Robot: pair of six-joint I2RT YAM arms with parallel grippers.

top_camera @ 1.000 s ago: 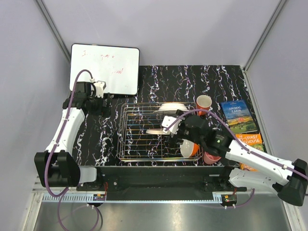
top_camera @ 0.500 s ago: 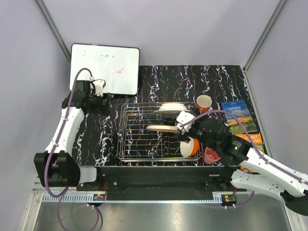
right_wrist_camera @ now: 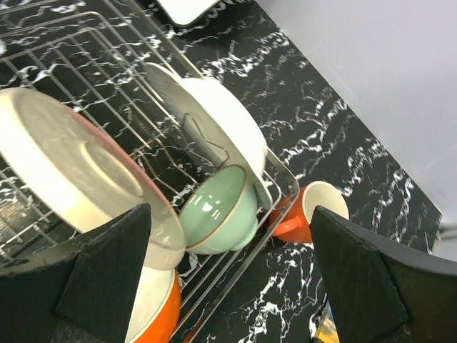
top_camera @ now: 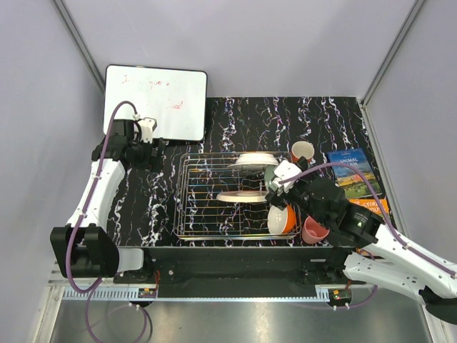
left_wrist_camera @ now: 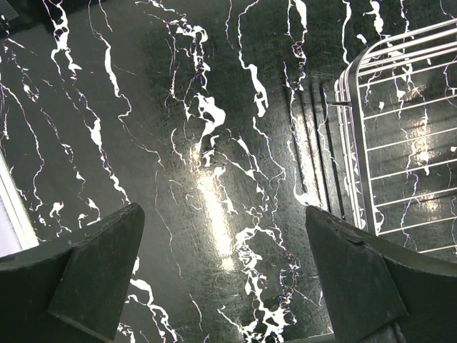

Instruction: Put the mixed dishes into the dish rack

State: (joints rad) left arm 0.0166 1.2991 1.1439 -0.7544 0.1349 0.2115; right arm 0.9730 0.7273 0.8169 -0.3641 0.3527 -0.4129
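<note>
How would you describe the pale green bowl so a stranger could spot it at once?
Find the silver wire dish rack in the middle of the black marbled table. Toward its far right corner, beside the leaning white plate, sits a bowl. It alone is pale green, with a brown rim.

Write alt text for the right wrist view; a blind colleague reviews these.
A wire rack holds a white plate, green bowl, pink-rimmed plate and orange bowl, seen past an open gripper. An orange mug sits outside it.
</note>
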